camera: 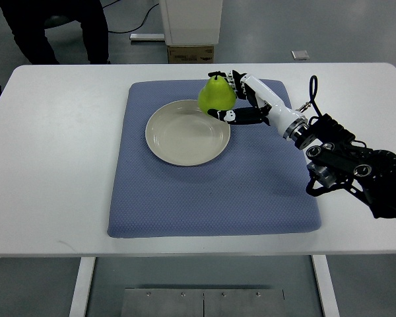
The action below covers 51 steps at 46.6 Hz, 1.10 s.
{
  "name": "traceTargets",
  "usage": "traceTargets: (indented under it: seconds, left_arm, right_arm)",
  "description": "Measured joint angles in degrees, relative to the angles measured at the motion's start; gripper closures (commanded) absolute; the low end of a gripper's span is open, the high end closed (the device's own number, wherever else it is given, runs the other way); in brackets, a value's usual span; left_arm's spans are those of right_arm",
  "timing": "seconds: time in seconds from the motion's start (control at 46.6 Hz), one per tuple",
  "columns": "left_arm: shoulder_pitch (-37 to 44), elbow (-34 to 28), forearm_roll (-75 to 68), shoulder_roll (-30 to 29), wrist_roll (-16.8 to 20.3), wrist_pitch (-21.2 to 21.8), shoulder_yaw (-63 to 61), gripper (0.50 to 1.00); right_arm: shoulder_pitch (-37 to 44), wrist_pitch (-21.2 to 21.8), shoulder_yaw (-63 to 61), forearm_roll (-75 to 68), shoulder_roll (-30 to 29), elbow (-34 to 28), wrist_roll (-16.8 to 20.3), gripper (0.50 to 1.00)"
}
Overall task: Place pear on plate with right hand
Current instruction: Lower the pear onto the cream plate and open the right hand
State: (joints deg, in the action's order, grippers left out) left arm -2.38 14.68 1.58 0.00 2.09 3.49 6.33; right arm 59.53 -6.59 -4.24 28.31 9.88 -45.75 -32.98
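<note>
The right arm reaches in from the right edge, stretched toward the far left. Its robot hand [234, 98] has fingers curled around the green pear [216, 94], which stands upright, stem up, over the far right rim of the plate [185, 135] on the blue mat [251, 178].

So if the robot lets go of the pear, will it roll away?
Possibly. The pear looks round-bottomed and smooth, so it may tip or roll. It's upright in the right hand, at the plate rim, whose raised edge might stop it.
</note>
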Motion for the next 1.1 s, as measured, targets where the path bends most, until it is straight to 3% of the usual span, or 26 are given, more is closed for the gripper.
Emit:
traceTargets:
  seconds: [0.344,0.795,1.095]
  left_arm:
    - [0.00,0.00,0.00,0.00,0.00,0.00,0.00,0.500]
    - [0.00,0.00,0.00,0.00,0.01,-0.01,0.00,0.500]
    - [0.00,0.00,0.00,0.00,0.01,-0.01,0.00,0.500]
  right_arm:
    - [1.95,0.15,-1.44,-0.53,-9.68,6.61,5.13,1.000]
    - [-0.68,0.18,-0.80,-0.42,-9.88,9.44,9.83,1.000]
    - [-2.76,0.36,1.06,-0.43,-9.88,8.95,10.01,1.000]
